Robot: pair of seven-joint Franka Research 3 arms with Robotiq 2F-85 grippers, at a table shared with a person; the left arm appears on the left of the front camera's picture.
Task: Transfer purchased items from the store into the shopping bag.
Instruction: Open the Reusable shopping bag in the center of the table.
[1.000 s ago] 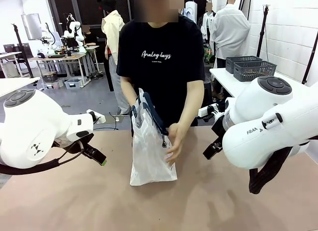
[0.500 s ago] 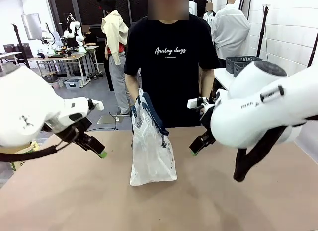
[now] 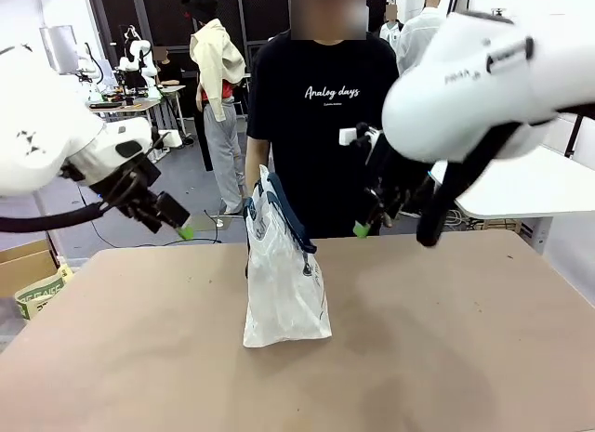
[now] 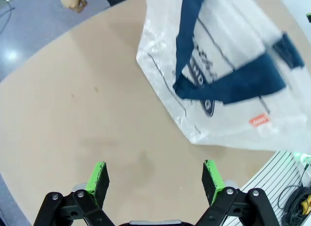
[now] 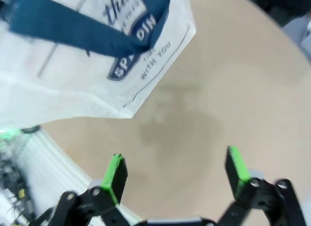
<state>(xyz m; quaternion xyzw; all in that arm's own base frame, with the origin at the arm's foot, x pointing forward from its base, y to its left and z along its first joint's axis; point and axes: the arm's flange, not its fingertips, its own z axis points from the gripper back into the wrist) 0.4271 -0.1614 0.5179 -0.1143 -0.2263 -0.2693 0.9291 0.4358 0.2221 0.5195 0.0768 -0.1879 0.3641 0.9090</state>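
The tall translucent plastic shopping bag (image 3: 284, 293) with dark navy strap handles (image 3: 290, 218) stands upright on the tan bench (image 3: 446, 348), midway along and nearer its far edge. It looks light, limp and slippery, so the straps are probably the surest hold. The left gripper (image 4: 155, 175) and right gripper (image 5: 175, 170) hover on either side of it, jaws wide apart and empty. A person (image 3: 325, 125) stands beyond the far edge.

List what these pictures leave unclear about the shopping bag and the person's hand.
- Shopping bag contents: front view, the cloudy plastic hides whether anything is inside.
- Bag print: right wrist view, blurred and crossed by the navy handle.
- Red-white tag: left wrist view, too small to read.
- Person's hand: left wrist view, cut off by the top edge.
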